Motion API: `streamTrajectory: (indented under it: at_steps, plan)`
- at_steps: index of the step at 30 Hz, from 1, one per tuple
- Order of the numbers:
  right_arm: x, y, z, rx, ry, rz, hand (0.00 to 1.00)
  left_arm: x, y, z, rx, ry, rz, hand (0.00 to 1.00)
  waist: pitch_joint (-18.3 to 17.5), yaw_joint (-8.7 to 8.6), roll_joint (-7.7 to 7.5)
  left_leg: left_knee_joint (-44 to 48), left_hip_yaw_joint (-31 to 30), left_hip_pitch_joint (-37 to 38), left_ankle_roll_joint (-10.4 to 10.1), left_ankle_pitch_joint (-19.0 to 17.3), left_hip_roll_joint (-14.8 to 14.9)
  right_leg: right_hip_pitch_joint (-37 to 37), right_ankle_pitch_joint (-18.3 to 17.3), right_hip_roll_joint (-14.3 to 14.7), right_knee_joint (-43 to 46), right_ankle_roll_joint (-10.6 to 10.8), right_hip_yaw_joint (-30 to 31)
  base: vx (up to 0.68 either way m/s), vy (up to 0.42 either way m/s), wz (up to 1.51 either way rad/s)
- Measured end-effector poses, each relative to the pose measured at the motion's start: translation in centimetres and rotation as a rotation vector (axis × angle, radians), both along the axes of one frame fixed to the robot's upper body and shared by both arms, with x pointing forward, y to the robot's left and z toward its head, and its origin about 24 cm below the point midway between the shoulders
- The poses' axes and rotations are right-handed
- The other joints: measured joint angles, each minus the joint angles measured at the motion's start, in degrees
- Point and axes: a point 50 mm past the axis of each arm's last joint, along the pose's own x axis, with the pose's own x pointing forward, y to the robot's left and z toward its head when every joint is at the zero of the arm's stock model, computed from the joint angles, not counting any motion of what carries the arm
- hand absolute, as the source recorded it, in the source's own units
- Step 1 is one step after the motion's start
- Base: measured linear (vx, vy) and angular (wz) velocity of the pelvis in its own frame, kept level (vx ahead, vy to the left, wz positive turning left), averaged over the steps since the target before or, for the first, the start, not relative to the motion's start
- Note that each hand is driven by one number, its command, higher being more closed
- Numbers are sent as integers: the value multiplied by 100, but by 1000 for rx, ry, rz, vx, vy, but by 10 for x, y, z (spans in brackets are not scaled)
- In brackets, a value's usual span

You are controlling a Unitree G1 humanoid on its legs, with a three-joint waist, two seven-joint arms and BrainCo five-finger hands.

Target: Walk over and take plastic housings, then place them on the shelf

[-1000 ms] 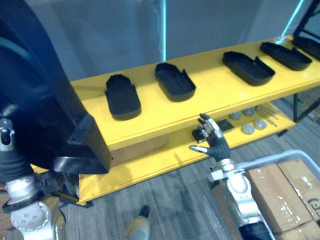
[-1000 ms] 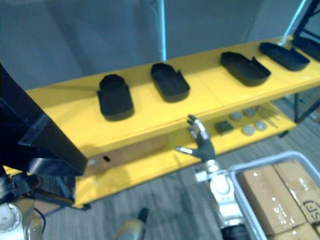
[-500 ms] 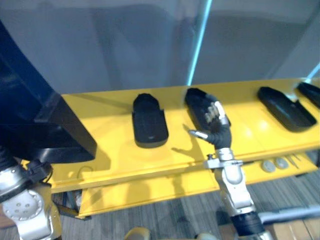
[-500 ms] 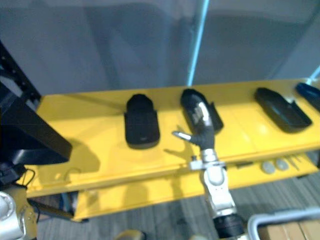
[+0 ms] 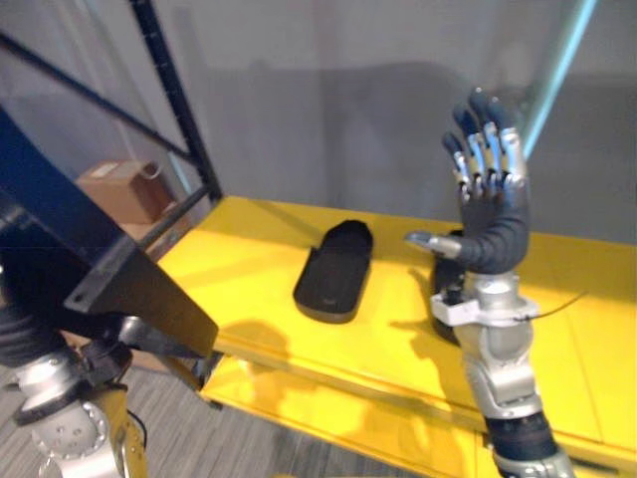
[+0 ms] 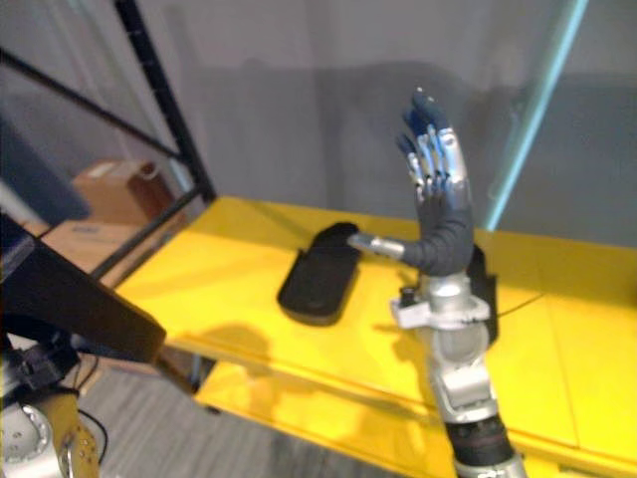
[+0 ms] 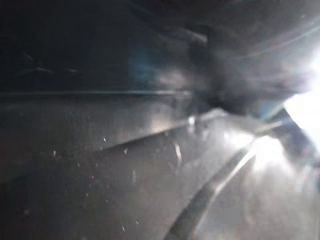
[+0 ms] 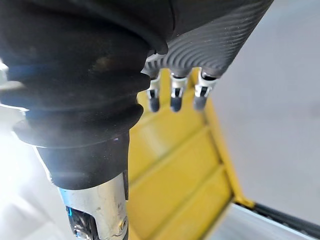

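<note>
Right robot hand (image 5: 490, 204) was raised above the yellow shelf (image 5: 249, 249), fingers straight, thumb sticking out to the left, nothing in it. The right wrist view agreed: fingertips (image 8: 172, 102) extended over the yellow boards. One black plastic housing (image 5: 335, 271) lay hollow side up on the shelf, left of the right arm and apart from it. A second housing (image 5: 445, 291) lay just behind that forearm, mostly hidden. Left robot hand (image 5: 22, 334) was at the near left, up against a large dark housing (image 5: 109, 279) that covered its fingers, so I couldn't tell whether it was gripping. On the far left, a cardboard box (image 5: 119, 191) sat behind a black rack upright (image 5: 177, 105).
</note>
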Motion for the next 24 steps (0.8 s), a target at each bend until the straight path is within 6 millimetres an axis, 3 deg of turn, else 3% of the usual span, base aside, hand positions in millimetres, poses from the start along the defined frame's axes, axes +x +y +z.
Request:
streamTrajectory:
  at_steps: [4, 5, 7, 8, 9, 12, 14, 15, 17, 19, 24]
  plan:
    - [-6, -29, -8, 94, 23, -172, 0, 3, 20, -17, -55, 144, 77, 100, -102, -79, -211, -282, 58, 33, 68, 128, -151, 16, 153, -68, -257, 83, 12, 15, 53, 1]
    - [-12, -44, -16, 139, 46, -273, 0, 1, 31, -25, -61, 216, 127, 100, -121, -152, -249, -359, 75, 84, 91, 160, -206, 32, 176, -115, -305, 119, 16, 64, 54, -2]
    - [-20, -62, -25, 184, 73, -393, 0, -7, 46, -31, -53, 292, 194, 100, -115, -227, -236, -402, 125, 107, 98, 167, -216, 13, 191, -144, -326, 132, 46, 59, 46, -15]
    - [-30, -81, -36, 222, 121, -511, 0, -17, 61, -39, -58, 359, 256, 100, -89, -226, -173, -497, 259, 208, 104, 175, -221, 7, 233, -138, -387, 133, 162, 41, 35, -27]
    - [-32, -85, -38, 227, 133, -539, 0, -20, 64, -41, -62, 372, 271, 100, -86, -228, -154, -509, 275, 213, 104, 175, -226, 9, 242, -137, -405, 135, 170, 27, 32, -30]
    - [-49, -124, -67, 283, 275, -778, 0, -39, 95, -59, -114, 484, 407, 100, -79, -370, -5, -658, 379, 283, 112, 196, -239, -11, 262, -137, -466, 159, 265, 28, 16, -15]
    - [-62, -150, -104, 332, 450, -932, 0, -47, 115, -72, -165, 547, 467, 100, -96, -472, 138, -710, 471, 284, 109, 203, -226, -77, 289, -122, -501, 162, 339, 27, 10, -16]
    - [-65, -155, -114, 342, 497, -965, 0, -48, 118, -75, -173, 559, 472, 100, -93, -478, 174, -715, 497, 284, 109, 203, -221, -88, 292, -119, -502, 163, 356, 32, 7, -13]
    - [-78, -166, -152, 379, 667, -1083, 0, -46, 125, -78, -175, 589, 478, 100, -46, -530, 265, -720, 522, 292, 109, 203, -213, -88, 293, -115, -503, 163, 365, 11, 1, -3]
    - [-90, -166, -173, 370, 760, -1151, 0, -41, 126, -76, -166, 592, 462, 100, -49, -535, 291, -738, 524, 298, 109, 203, -213, -81, 293, -115, -503, 163, 358, 0, 0, 0]
    - [-98, -161, -190, 372, 788, -1273, 0, -33, 126, -72, -225, 534, 413, 100, -34, -507, 291, -767, 395, 294, 135, 222, -273, -5, 288, -162, -504, 159, 242, -5, 12, 14]
